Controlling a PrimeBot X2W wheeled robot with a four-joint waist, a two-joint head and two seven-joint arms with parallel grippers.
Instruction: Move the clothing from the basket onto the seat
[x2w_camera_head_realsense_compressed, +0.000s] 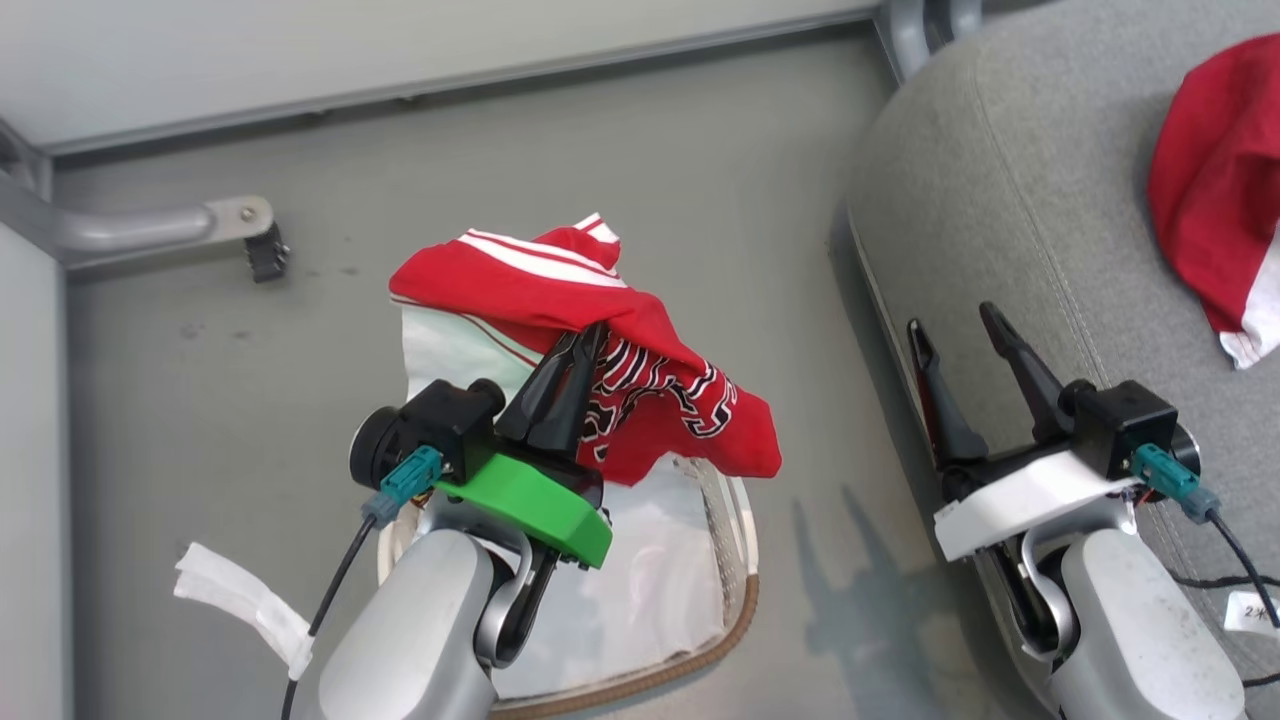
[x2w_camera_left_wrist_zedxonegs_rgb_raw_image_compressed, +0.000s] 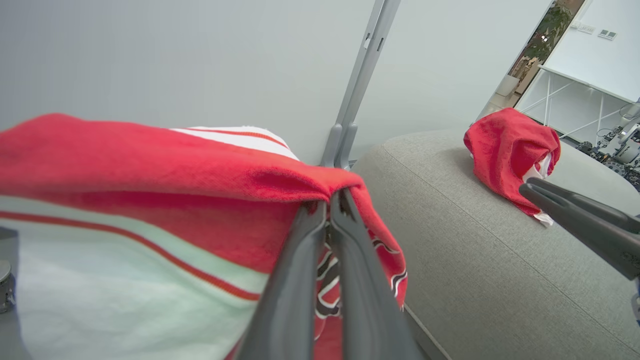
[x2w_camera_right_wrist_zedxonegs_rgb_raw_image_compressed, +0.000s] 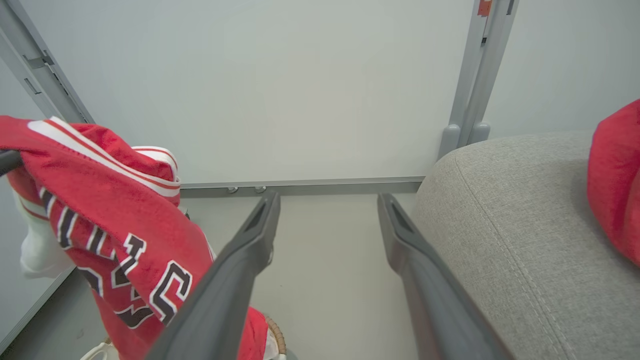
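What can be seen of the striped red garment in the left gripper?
The striped garment is red terry-like fabric with white stripes along one edge, black-and-white lettering on the hanging part and a pale panel with a thin red line. Crumpled and lifted, it drapes over the left gripper, which is shut on a fold. It hangs above the basket, apart from the seat.

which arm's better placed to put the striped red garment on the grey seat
Left: the left gripper is shut on the red striped, lettered garment above the cream plastic basket. The right gripper is open, empty, by the grey fabric seat.
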